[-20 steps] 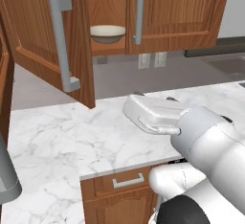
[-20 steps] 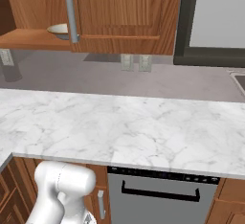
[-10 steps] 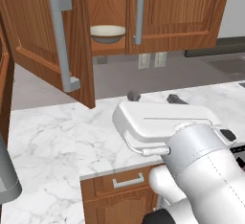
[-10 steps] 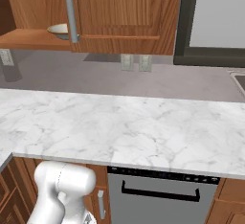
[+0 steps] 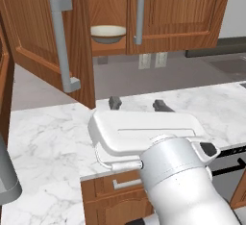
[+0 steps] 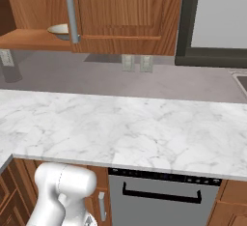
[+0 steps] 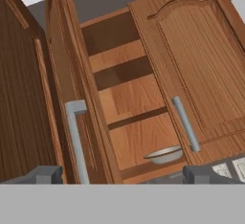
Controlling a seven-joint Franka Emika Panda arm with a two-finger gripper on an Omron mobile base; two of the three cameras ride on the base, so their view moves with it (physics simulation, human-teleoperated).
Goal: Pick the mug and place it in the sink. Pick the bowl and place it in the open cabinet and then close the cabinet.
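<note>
Left base view
- Bowl: I see the wide shallow bowl (image 5: 108,33), grey outside and cream inside, sitting on the lower wooden shelf of the brown wall cabinet (image 5: 178,7), far left of my arm. I count that placement as done.
- Cabinet door: the left panelled wooden door (image 5: 48,41) with its long grey bar handle (image 5: 62,43) stands swung out toward me. Not closed yet.
- Fingers: the two dark fingers (image 5: 115,103) poke up beyond the white hand, spread wide apart, nothing between them, over the white marble bench (image 5: 43,142).

Right base view
- Bowl: its pale rim (image 6: 59,30) peeks out on the shelf at far left, behind a grey bar handle (image 6: 71,12).
- Bench: marble top (image 6: 130,128) bare here; a dishwasher front (image 6: 161,198) sits below it.
- Mug and sink: neither is in front of me, so I cannot confirm that step from here.

Hand view
- Aim: the camera looks up into the open cabinet; the bowl (image 7: 165,154) rests low on the shelf, between the open door's handle (image 7: 76,141) on the left and the shut door's handle (image 7: 186,122) on the right.
- Fingers: tips at the bottom corners (image 7: 45,174), fully open and empty.

Progress
- Left to do: my judgement is that only shutting the open door remains, by pushing it from its outer face.
</note>
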